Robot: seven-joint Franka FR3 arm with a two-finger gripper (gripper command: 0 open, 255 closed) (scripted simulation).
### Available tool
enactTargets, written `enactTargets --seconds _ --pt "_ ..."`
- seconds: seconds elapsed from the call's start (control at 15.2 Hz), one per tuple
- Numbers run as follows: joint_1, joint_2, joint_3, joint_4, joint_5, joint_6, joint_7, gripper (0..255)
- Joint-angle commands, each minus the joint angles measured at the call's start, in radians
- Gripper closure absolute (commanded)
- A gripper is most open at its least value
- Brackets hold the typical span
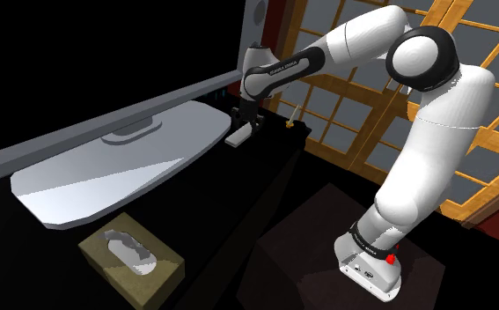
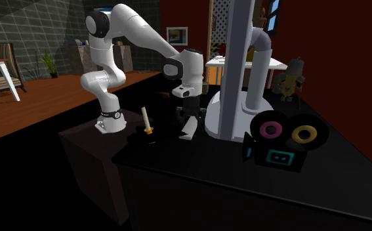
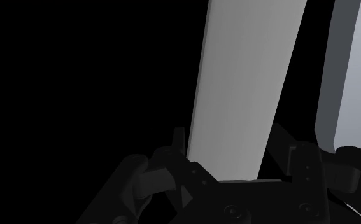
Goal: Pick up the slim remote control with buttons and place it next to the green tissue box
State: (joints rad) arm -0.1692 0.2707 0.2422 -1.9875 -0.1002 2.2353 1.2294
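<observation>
Black two-finger gripper [image 3: 228, 143] closed on the slim remote control [image 3: 249, 76], drawn as a plain pale grey slab with no buttons visible; the fingers [image 3: 177, 149] bear on its two long edges, and the slab runs out lengthwise ahead of them. In the shoulder view the gripper [image 1: 243, 119] hangs over the far end of the black table, the remote control [image 1: 237, 136] slanting beneath it just beside the rim of a monitor's broad grey base [image 1: 106, 176]. In the second exterior view the remote control [image 2: 188, 128] tilts steeply under the gripper [image 2: 189, 110], low end close to the tabletop [image 2: 197, 164]; whether it touches cannot be told. The olive-green tissue box [image 1: 170, 267] stands well apart, toward the shoulder view's lower left, a white tissue [image 1: 133, 251] showing in its top opening. The monitor base lies to one side of the line between box and gripper; dark bare surface borders the box on the shoulder view's right. A pale stick with a yellow collar [image 2: 147, 123] stands upright near the gripper, between it and the table edge facing the stand.
</observation>
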Motion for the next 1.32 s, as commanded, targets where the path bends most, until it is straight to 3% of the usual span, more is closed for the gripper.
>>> enactTargets --seconds 0.0,1.25 --pt "0.000 0.000 0.000 0.000 0.000 0.000 0.000 255" --pt "-0.008 -0.101 0.010 0.105 0.037 -0.203 -0.027 255"
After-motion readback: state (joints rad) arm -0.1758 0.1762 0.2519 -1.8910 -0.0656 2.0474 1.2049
